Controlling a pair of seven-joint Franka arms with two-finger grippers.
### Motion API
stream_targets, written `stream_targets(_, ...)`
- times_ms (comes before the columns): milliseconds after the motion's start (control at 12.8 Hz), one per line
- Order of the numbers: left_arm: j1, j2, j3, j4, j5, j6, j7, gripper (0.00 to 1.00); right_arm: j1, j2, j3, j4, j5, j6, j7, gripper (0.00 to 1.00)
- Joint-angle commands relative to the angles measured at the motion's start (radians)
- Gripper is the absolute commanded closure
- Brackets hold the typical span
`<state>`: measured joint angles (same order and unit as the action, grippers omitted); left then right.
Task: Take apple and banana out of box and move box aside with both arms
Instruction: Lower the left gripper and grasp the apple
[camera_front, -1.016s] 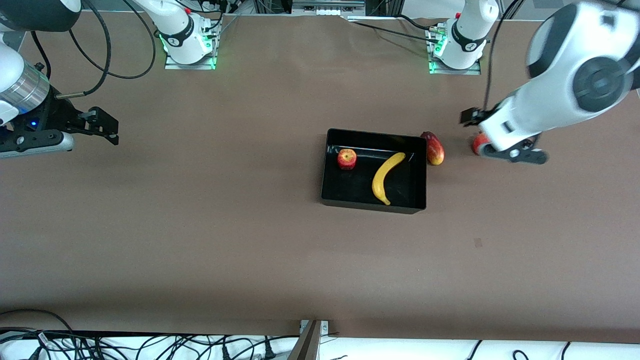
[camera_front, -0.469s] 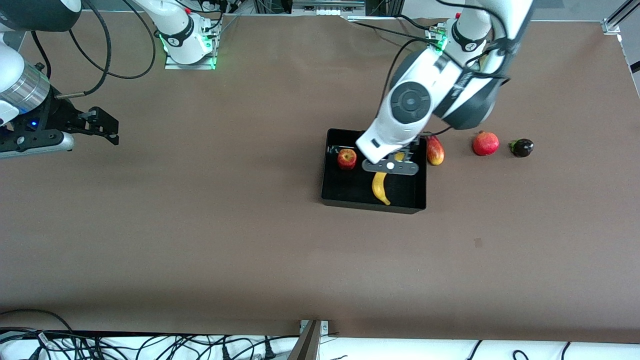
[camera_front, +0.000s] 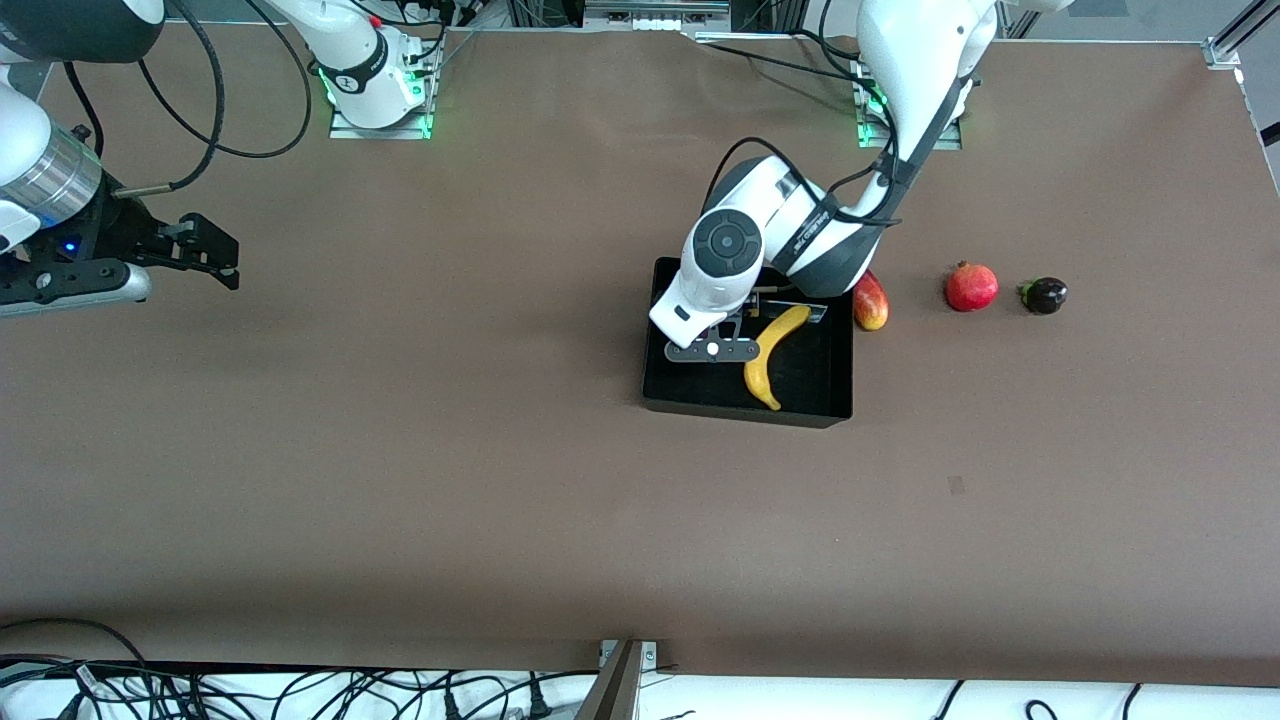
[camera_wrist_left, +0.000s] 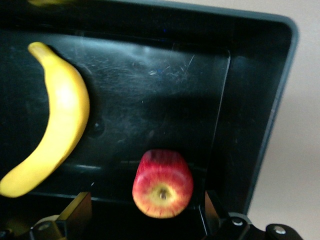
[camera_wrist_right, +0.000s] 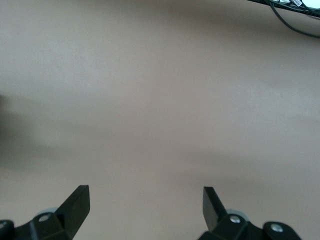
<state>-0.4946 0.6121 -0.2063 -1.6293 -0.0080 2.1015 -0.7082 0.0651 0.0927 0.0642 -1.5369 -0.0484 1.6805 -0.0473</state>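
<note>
Left gripper (camera_wrist_left: 145, 220): hanging over the box's end toward the right arm, fingers spread wide with the apple sitting between them, nothing gripped. In the front view the wrist sits just right of frame centre and hides the apple entirely.
Right gripper (camera_front: 215, 255): parked at the left edge of the front view, over bare table, waiting. Its wrist view shows the two fingers (camera_wrist_right: 75, 202) wide apart and empty, only brown tabletop under them.
Box (camera_front: 830, 395): black open-top bin, a little right of centre in the front view, flat on the table.
Apple (camera_wrist_left: 162, 182): red with yellowish patches, inside the box near the corner by one short wall; lower centre of the left wrist view.
Banana (camera_front: 770, 355): long, curved, yellow, lying in the box beside the apple and apart from it.
Oblong red-yellow fruit (camera_front: 870, 303): outside the box, right against its wall on the side toward the left arm's end.
Pomegranate (camera_front: 971, 287): on the table, farther toward the left arm's end.
Small dark fruit (camera_front: 1045, 295): just beside the pomegranate, at the right of the front view.
</note>
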Motion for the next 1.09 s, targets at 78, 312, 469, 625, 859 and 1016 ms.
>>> stream_targets(78, -0.025, -0.002, 0.008, -0.110, -0.015, 0.133, 0.007, 0.00, 0.007, -0.002, -0.003, 0.006, 0.004, -0.007, 0.000, 0.00)
stream_targets(312, -0.032, 0.017, 0.008, -0.146, -0.013, 0.199, 0.009, 0.00, 0.007, -0.002, -0.003, 0.006, 0.004, -0.007, 0.000, 0.00)
stream_targets(469, -0.044, 0.017, 0.008, -0.146, -0.015, 0.198, -0.007, 0.42, 0.007, -0.002, -0.003, 0.006, 0.004, -0.007, 0.000, 0.00)
stream_targets(625, -0.038, 0.014, 0.007, -0.142, -0.015, 0.189, -0.002, 0.67, 0.007, -0.002, -0.003, 0.006, 0.004, -0.007, 0.000, 0.00)
stream_targets(859, -0.010, -0.031, 0.005, -0.126, -0.017, 0.148, 0.007, 0.70, 0.007, -0.002, -0.003, 0.006, 0.004, -0.002, 0.000, 0.00)
stream_targets(1016, 0.031, -0.089, 0.002, -0.094, -0.017, 0.050, 0.012, 0.70, 0.007, -0.002, -0.003, 0.006, 0.004, -0.007, 0.000, 0.00)
